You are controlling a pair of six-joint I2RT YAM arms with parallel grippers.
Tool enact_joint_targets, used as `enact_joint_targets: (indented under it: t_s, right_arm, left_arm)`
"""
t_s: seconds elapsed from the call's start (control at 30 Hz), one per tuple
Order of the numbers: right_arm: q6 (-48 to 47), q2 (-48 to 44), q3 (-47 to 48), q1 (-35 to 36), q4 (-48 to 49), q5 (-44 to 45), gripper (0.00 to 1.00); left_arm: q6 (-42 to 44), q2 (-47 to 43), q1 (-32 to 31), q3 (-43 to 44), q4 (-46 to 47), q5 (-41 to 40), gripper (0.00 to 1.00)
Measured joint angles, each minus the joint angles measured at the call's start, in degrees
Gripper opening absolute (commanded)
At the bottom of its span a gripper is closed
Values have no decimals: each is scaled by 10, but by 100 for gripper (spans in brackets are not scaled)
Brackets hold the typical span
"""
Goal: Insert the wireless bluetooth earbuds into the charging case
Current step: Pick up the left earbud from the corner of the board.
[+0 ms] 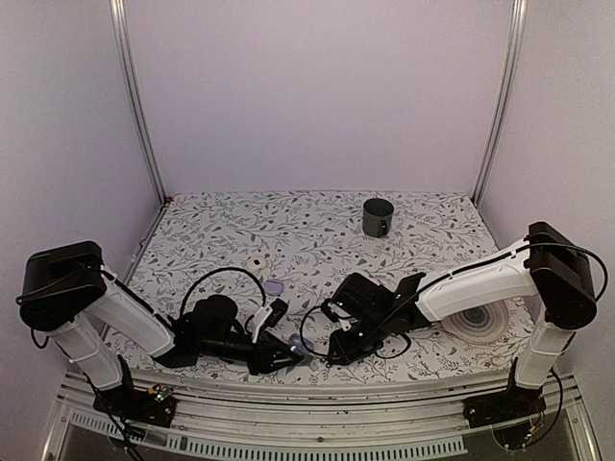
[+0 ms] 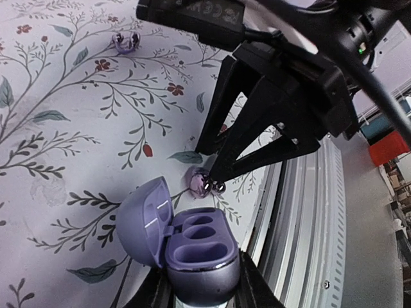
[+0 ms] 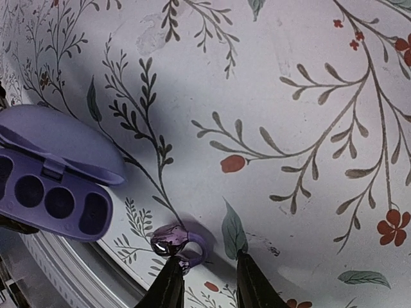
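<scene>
Closest to the edge, the left gripper is clamped on the base of the charging case. The lid's flipped open with the sockets facing up, so it's basically acting as a steady holder. Just beside the case, a shiny purple earbud lies on the floral tabletop. The right gripper is spread open over it, one finger right against it and the other apart, which looks lined up for a pinch. The second earbud sits well further out, and the dark mug is way at the back.

Plain pale lilac walls enclose a floral-print bench; metal posts rise at eleven and one o'clock.
</scene>
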Motion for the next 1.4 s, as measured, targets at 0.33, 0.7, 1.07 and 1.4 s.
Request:
enact_joint_targets:
  t_s: [0.33,0.7,1.07,1.4]
  right_arm:
    - [56,5,10,18,-8,30,31]
    - [70,8,14,24,-12,28,31]
    - [85,29,41,31,-21,25,22]
    - [107,24,25,16,5,-3,4]
  left_arm:
    - [-4,12,-14,62,-132,16,0]
    - [14,12,-33,119,-230,9,0]
    - [26,28,-34,164,-285,5,0]
    - [31,42,-34,165,-256,13,0]
